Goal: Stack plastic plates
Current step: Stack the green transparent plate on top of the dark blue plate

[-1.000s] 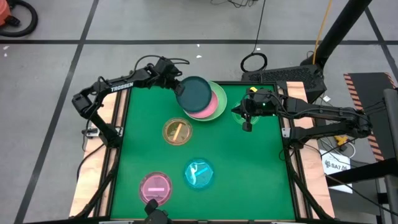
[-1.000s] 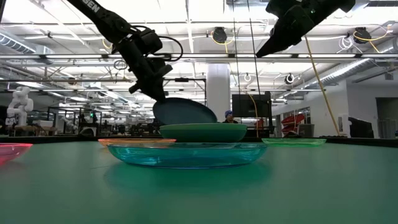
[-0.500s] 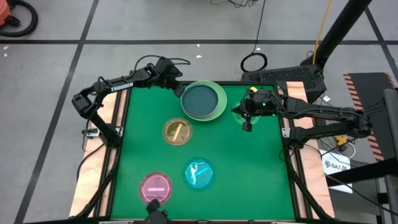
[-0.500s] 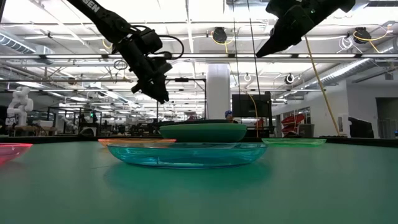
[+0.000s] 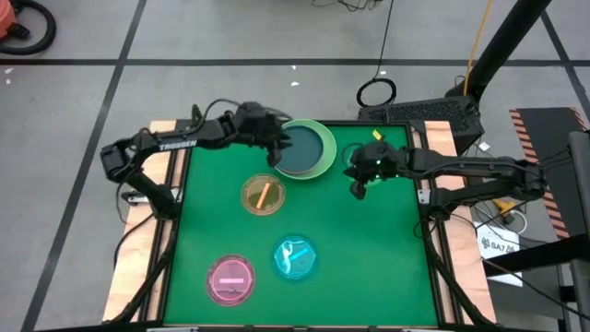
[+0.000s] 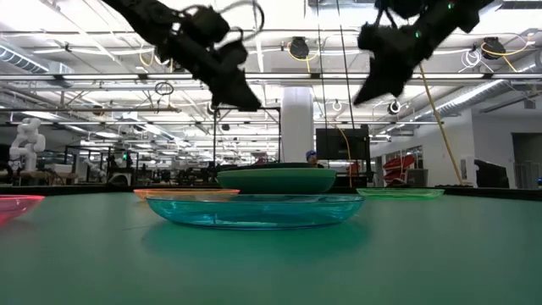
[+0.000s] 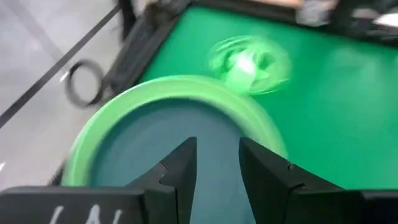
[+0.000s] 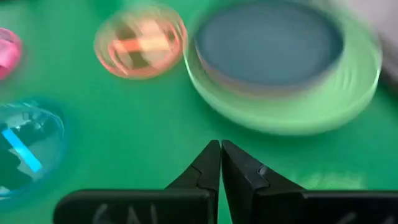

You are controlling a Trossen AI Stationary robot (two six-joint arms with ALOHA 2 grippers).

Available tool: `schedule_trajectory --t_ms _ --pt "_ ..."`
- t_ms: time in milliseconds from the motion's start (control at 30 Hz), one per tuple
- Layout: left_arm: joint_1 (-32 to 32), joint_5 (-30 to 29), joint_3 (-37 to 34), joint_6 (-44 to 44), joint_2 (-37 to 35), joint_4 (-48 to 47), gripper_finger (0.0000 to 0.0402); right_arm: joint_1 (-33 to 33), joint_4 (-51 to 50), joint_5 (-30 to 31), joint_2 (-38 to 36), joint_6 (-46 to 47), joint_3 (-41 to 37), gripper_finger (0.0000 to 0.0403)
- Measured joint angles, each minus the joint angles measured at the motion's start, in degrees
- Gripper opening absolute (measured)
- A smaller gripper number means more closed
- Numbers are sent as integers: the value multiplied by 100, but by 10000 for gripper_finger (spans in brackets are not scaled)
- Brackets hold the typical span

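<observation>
Stacking so far: I see the dark teal plate (image 5: pixel 301 150) nested in the light-green plate (image 5: pixel 324 157), slightly off-centre.
Left gripper (image 5: pixel 274 145): parted, empty, above that stack.
Right gripper (image 5: pixel 358 187): closed, empty, hovering beside the stack.
Small plates: amber (image 5: pixel 263 195), cyan (image 5: pixel 295 257), magenta (image 5: pixel 230 278), green (image 7: pixel 250 60); glossy translucent rounds, apart on the table (image 5: pixel 387 267).

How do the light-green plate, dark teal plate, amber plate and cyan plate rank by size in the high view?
1. light-green plate, largest.
2. dark teal plate, lying inside it.
3. amber plate and cyan plate: these look about alike, so I would not rank one above the other.
</observation>
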Motion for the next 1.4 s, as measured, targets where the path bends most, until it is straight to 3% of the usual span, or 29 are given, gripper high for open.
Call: schedule_trajectory --t_ms 333,600,767,1067,1200,1400 --pt "-414 -158 -1502 -139 -2363 1690 123 308 -721 111 576 2183 -149 11" --pt "-421 -568 -1801 78 -4077 1284 123 318 -781 126 866 2572 307 11" --pt "-476 -567 -1808 164 -4601 664 123 311 -1345 486 1285 2420 1086 3" --pt "-505 -750 -1806 310 -5087 -337 123 45 -3415 896 2455 1735 2554 3" --pt "-502 -769 -1806 355 -5126 -531 123 -176 -3754 825 2778 1590 2640 4" --pt "-502 -1312 -1806 561 -5122 -1014 123 -518 -3954 30 3159 1778 2640 25"
